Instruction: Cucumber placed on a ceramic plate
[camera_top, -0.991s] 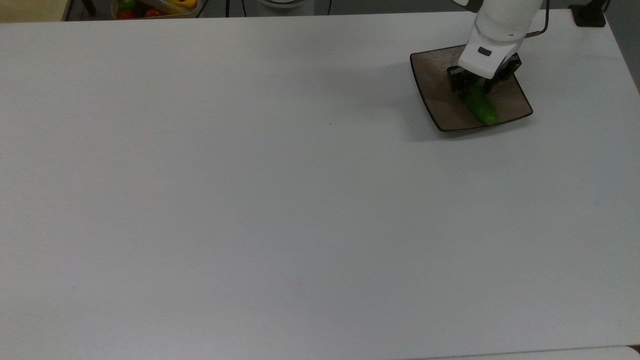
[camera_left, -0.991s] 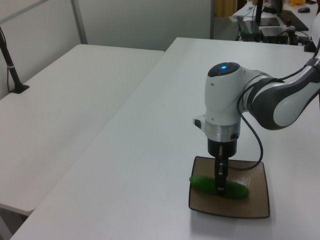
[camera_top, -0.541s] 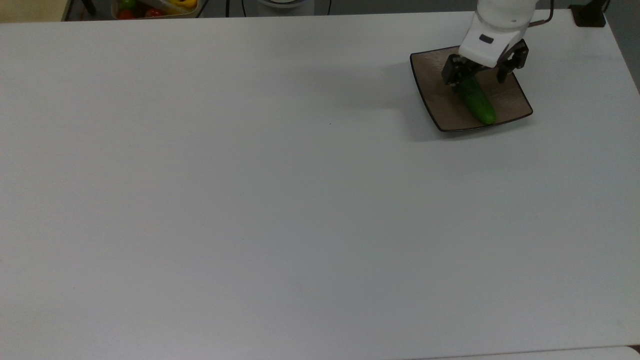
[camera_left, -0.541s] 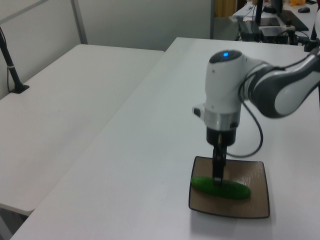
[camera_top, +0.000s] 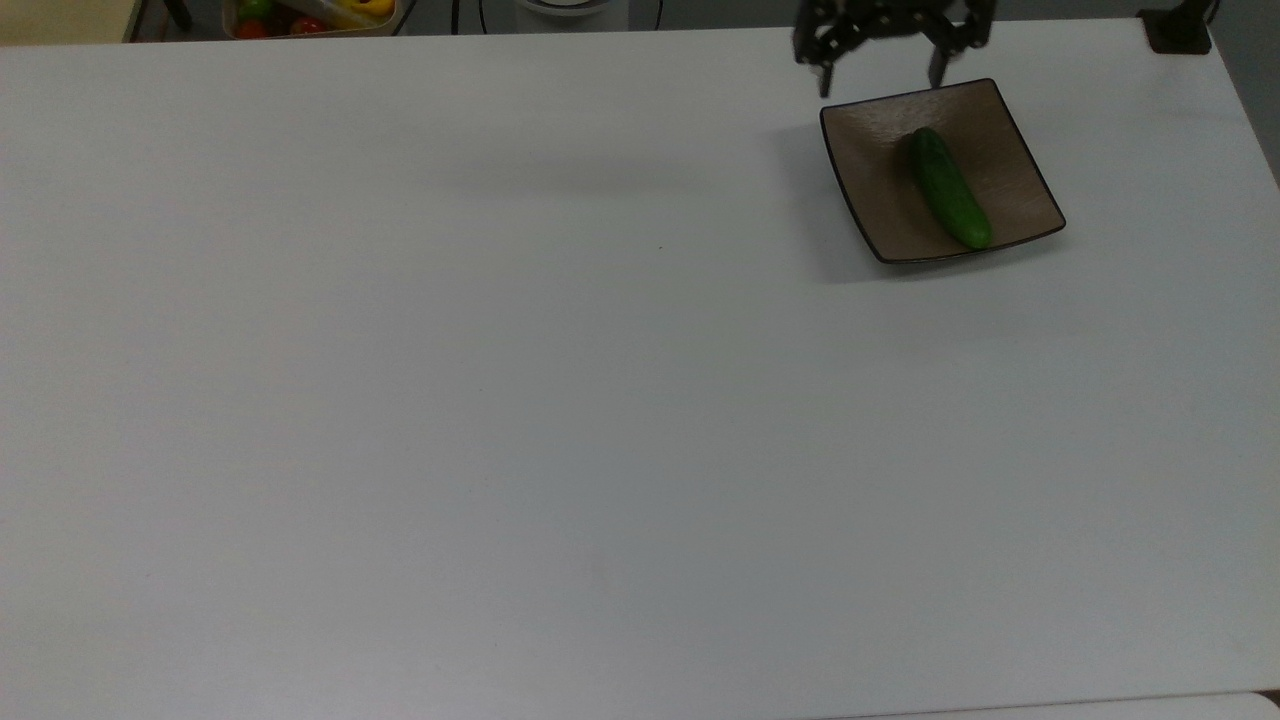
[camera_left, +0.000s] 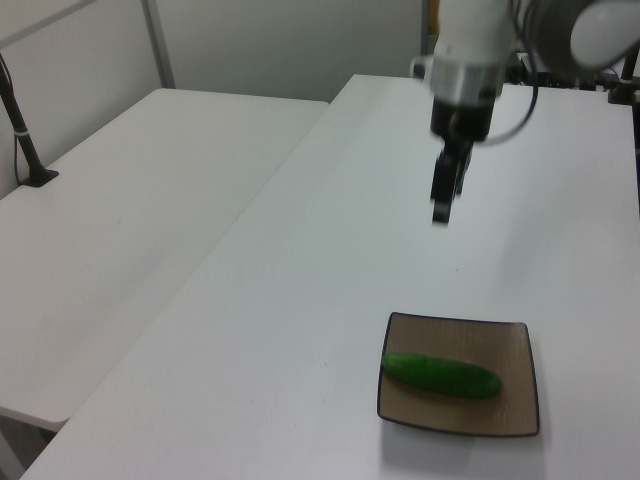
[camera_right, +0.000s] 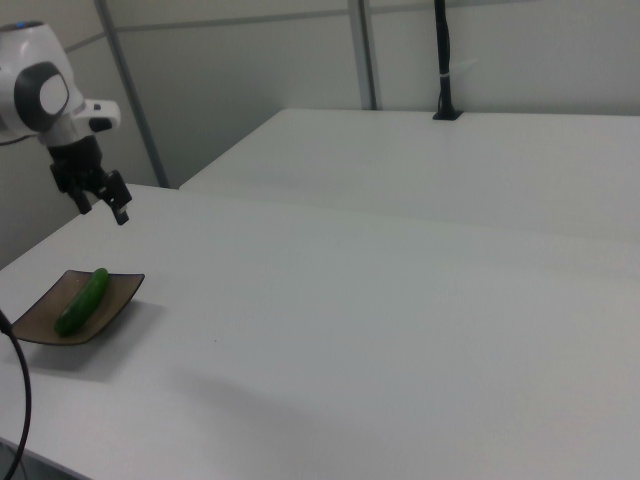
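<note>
Cucumber (camera_top: 948, 188) lies flat on the brown plate (camera_top: 876, 165), long axis parallel to two of the plate's edges, with the empty, wide-open hand (camera_top: 880, 62) raised clear beyond the plate's far edge.

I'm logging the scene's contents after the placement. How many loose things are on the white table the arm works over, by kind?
cucumber: 1, lying on the plate
plate: 1, brown and square, on the table
Total: 2
</note>
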